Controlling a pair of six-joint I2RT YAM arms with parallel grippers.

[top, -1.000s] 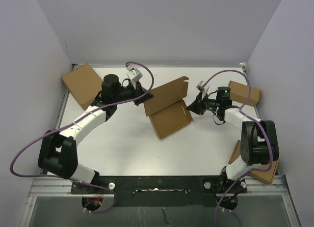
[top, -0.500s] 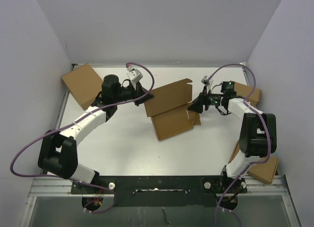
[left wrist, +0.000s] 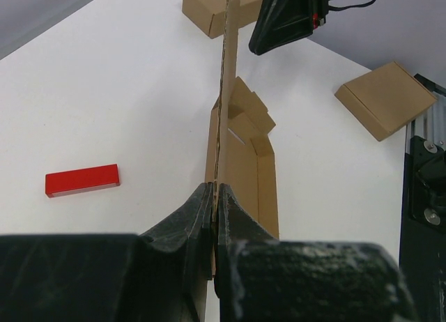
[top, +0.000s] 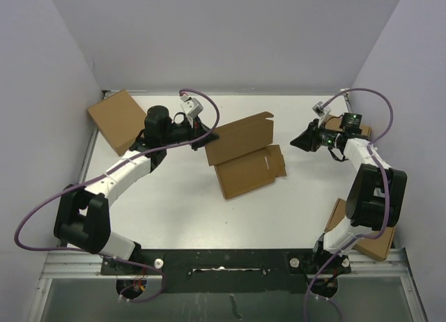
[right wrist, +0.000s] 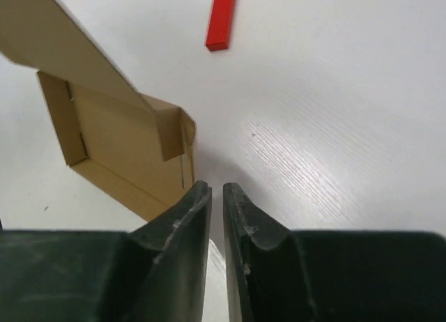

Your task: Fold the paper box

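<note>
On the bench (top: 174, 210), box (top: 247, 170) lying open, left tool (left wrist: 214, 196) clamped on its upright lid, right tool (top: 295, 142) near its right side, fingers barely apart, empty

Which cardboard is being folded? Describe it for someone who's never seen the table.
Look at the middle of the white table. The paper box lies there with one panel raised, pinched by the left fingers. Unlike the three closed boxes at the edges, it is open, showing flaps.
</note>
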